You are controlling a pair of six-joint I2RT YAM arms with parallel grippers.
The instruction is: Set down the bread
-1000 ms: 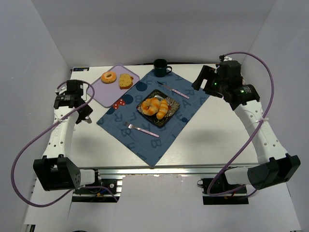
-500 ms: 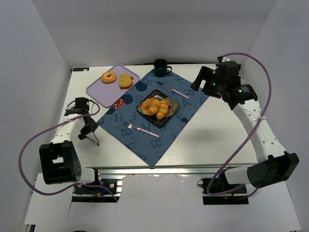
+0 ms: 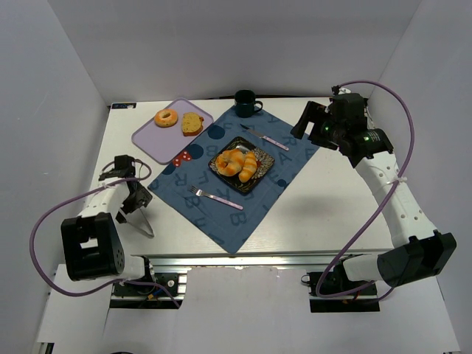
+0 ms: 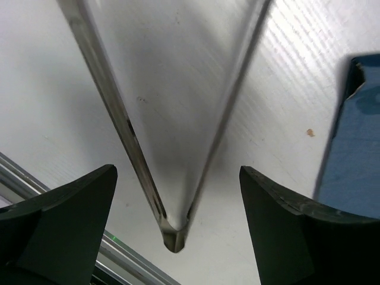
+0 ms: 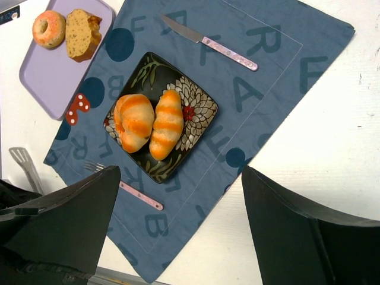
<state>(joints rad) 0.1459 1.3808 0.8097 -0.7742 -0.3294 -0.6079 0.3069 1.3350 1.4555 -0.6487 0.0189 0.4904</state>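
Two orange-striped bread rolls (image 3: 238, 163) (image 5: 148, 122) lie side by side on a black patterned plate (image 3: 262, 177) (image 5: 199, 107) on the blue letter placemat (image 3: 221, 214). A doughnut (image 3: 166, 117) and a bread slice (image 3: 192, 123) rest on the purple tray (image 3: 151, 144). Metal tongs (image 3: 140, 223) (image 4: 133, 136) lie flat on the table at the near left. My left gripper (image 3: 134, 198) (image 4: 177, 172) is low over their hinge end, open, its fingers apart from them. My right gripper (image 3: 311, 120) (image 5: 181, 170) hangs open and empty high over the placemat's right corner.
A dark green mug (image 3: 245, 103) stands at the placemat's far edge. A pink-handled knife (image 3: 267, 138) lies behind the plate and a matching fork (image 3: 214, 197) in front of it. The table's aluminium front rail (image 4: 35, 178) runs close to the tongs.
The left arm swung from beside the tray down to the near-left table. Its gripper opened and let go of the tongs, which now lie flat. The right arm has not moved.
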